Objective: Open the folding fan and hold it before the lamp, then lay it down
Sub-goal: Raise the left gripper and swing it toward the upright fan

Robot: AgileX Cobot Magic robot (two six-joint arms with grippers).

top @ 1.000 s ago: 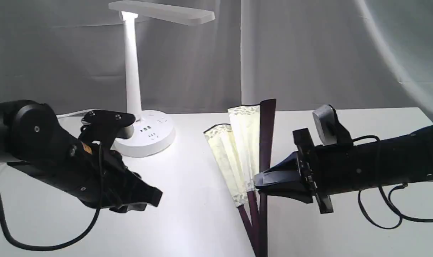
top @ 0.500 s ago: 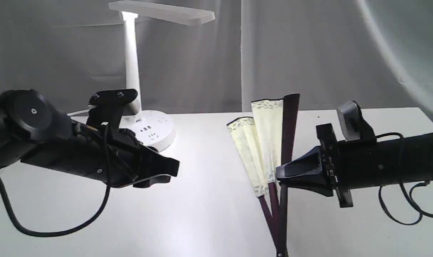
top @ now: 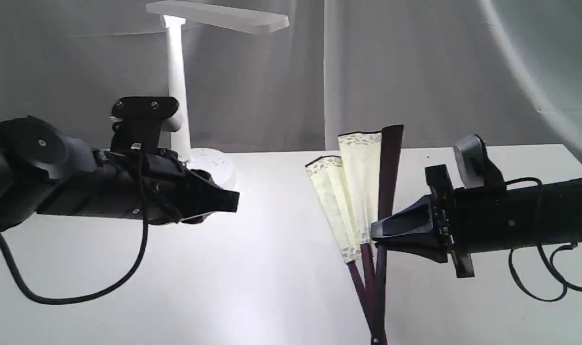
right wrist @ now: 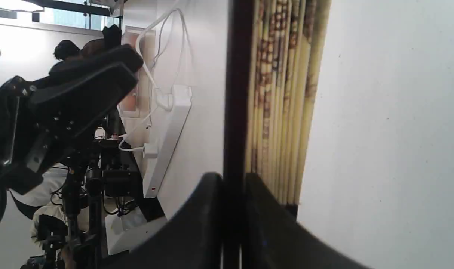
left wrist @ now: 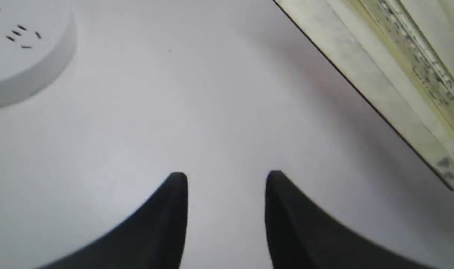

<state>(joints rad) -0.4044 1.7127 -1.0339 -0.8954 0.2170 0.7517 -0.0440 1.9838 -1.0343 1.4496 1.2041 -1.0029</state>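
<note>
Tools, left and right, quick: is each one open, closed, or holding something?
Left tool: open, holding nothing.
Right tool: closed on the dark guard of the folding fan.

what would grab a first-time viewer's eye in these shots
A partly spread folding fan stands upright right of centre in the exterior view, its dark guard pinched in the right arm's jaws. Left of it at the back, the lit white lamp towers over the white table, and the left arm's jaws hang open and empty before its base.
</note>
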